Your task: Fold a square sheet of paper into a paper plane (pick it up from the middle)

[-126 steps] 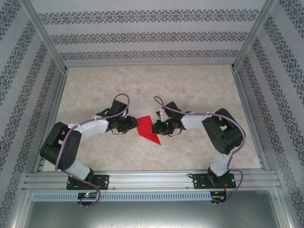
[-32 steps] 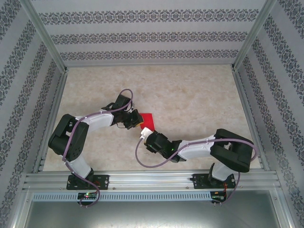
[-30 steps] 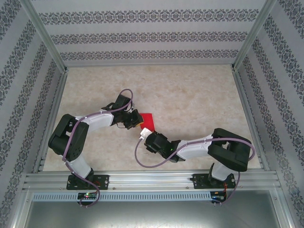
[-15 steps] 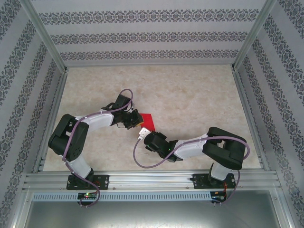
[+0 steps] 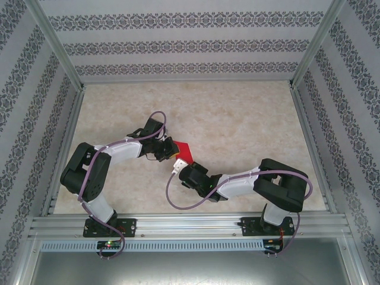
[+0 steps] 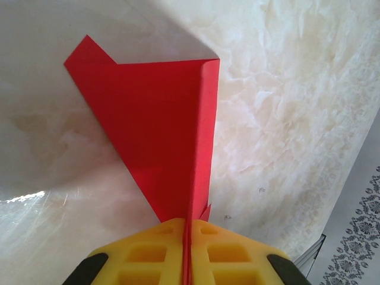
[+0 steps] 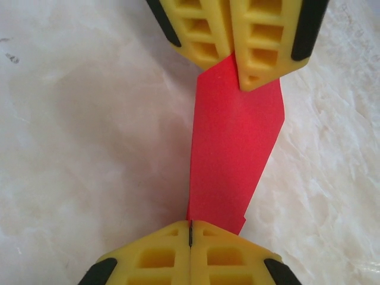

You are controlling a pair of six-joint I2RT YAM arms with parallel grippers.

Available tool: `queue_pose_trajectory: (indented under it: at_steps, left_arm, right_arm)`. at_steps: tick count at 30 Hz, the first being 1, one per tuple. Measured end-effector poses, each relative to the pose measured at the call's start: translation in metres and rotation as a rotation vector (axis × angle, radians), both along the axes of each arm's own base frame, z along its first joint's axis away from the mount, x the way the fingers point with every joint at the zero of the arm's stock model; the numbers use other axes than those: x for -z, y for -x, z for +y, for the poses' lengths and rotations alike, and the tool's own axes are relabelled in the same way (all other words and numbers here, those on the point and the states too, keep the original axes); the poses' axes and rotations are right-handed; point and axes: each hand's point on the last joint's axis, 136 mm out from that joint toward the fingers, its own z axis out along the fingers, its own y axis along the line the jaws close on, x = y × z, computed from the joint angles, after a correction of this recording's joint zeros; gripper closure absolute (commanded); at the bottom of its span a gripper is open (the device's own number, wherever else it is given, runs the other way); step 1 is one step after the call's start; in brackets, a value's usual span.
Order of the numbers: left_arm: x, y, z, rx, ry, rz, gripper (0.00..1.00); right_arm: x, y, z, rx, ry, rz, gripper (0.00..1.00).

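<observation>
The square sheet of paper is now a folded red shape, a part-made paper plane [image 5: 184, 151], held off the marble table between both arms. In the left wrist view the red paper [image 6: 157, 136] has one flap spread left and a central ridge running into my left gripper [image 6: 187, 231], which is nearly shut on it. In the right wrist view the paper [image 7: 234, 154] stretches between the left gripper's yellow fingers [image 7: 264, 41] at the top and my right gripper [image 7: 190, 228] at the bottom. The right jaws are shut, with the paper's left edge running into their seam.
Pale marble tabletop [image 5: 237, 113] lies all around, bounded by aluminium rails and patterned walls [image 5: 190, 44]. The right arm's purple cable [image 5: 178, 199] loops near the front edge. The two grippers [image 5: 176, 159] sit nearly tip to tip.
The right gripper has closed its jaws on the near end of the paper and edged slightly left. The left gripper has shifted slightly and closed further.
</observation>
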Motion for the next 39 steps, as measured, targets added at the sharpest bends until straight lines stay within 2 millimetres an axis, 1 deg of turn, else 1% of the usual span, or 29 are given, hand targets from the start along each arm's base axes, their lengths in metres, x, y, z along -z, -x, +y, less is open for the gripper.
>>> queue_pose_trajectory:
  at_steps: [4, 6, 8, 10, 12, 15, 20, 24, 30, 35, 39]
  left_arm:
    - [-0.005, -0.001, 0.003, -0.011, -0.01, -0.014, 0.83]
    - [-0.01, -0.001, 0.005, -0.023, -0.017, -0.026, 0.73]
    - [-0.017, -0.002, 0.011, -0.048, -0.02, -0.044, 0.69]
    - [-0.023, -0.001, 0.019, -0.076, -0.028, -0.064, 0.62]
    - [-0.029, -0.001, 0.03, -0.113, -0.043, -0.09, 0.6]
    - [-0.04, -0.001, 0.05, -0.176, -0.068, -0.129, 0.54]
    - [-0.053, 0.003, 0.078, -0.277, -0.096, -0.18, 0.52]
    - [-0.059, 0.006, 0.09, -0.324, -0.111, -0.207, 0.52]
    - [-0.059, 0.007, 0.091, -0.33, -0.114, -0.206, 0.52]
    - [-0.052, 0.008, 0.089, -0.32, -0.115, -0.184, 0.52]
    - [-0.049, 0.009, 0.086, -0.309, -0.108, -0.17, 0.52]
  right_arm:
    - [-0.002, -0.001, 0.0, 0.008, 0.0, -0.005, 1.0]
    - [-0.001, -0.001, 0.0, 0.01, -0.001, -0.002, 1.0]
    - [-0.001, 0.0, 0.001, 0.012, -0.014, 0.009, 1.0]
    - [0.0, 0.003, 0.003, 0.003, -0.031, 0.034, 1.0]
    - [-0.001, 0.008, 0.008, -0.012, -0.068, 0.069, 1.0]
    - [-0.005, 0.012, 0.015, -0.022, -0.142, 0.127, 1.0]
    - [-0.015, 0.008, 0.017, -0.003, -0.301, 0.235, 1.0]
    - [-0.02, 0.005, 0.009, 0.029, -0.439, 0.314, 1.0]
    - [-0.013, 0.006, -0.003, 0.082, -0.601, 0.478, 1.0]
    - [-0.022, -0.003, -0.007, 0.121, -0.769, 0.596, 1.0]
    - [-0.028, -0.006, -0.009, 0.132, -0.878, 0.667, 1.0]
